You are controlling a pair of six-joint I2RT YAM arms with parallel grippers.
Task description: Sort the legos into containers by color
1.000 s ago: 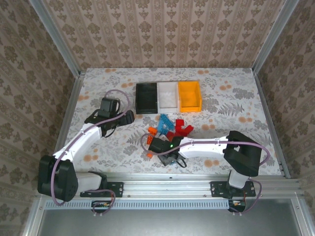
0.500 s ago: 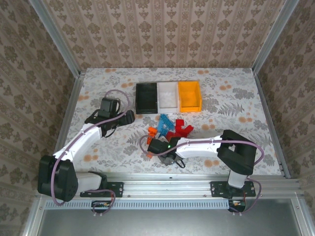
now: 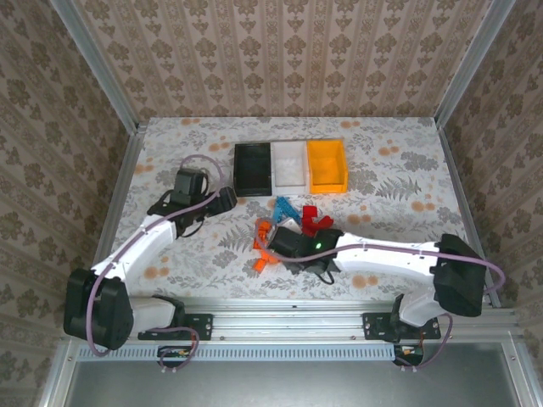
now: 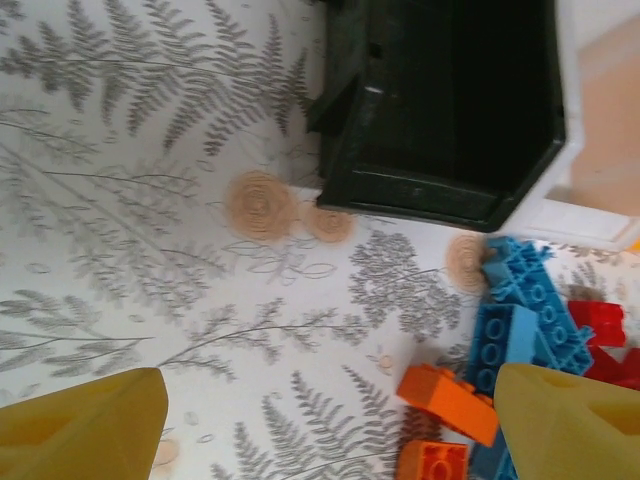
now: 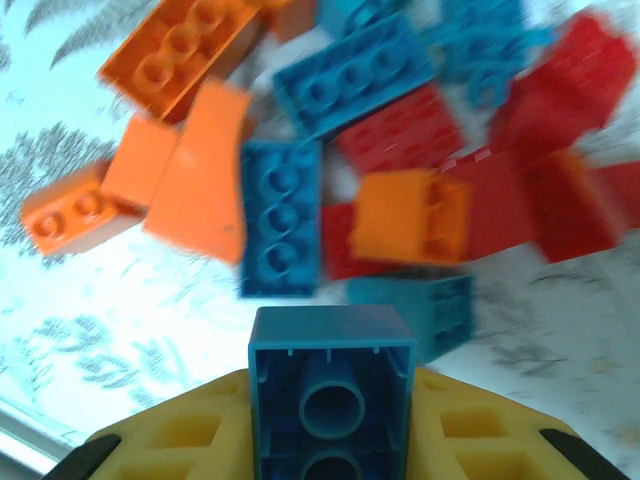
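The legos (image 3: pixel 297 220) lie in a loose pile of orange, red and light blue bricks in front of the containers: a black bin (image 3: pixel 253 168), a white bin (image 3: pixel 289 165) and a yellow bin (image 3: pixel 327 165) in a row. My right gripper (image 5: pixel 331 420) is shut on a light blue brick (image 5: pixel 331 385), held just above the near side of the pile (image 5: pixel 400 150). My left gripper (image 4: pixel 330 430) stands open over bare table left of the pile, with the black bin (image 4: pixel 450 100) ahead and an orange brick (image 4: pixel 447 400) close to its right finger (image 4: pixel 570 420).
Two orange bricks (image 3: pixel 260 263) lie apart at the pile's near left. Patterned walls and metal rails close the table on all sides. Open tabletop lies to the far right (image 3: pixel 399 195) and far left (image 3: pixel 161 246).
My right gripper has closed on the light blue brick and shifted a little right and up, its elbow swinging out to the right. The left gripper has edged slightly towards the pile.
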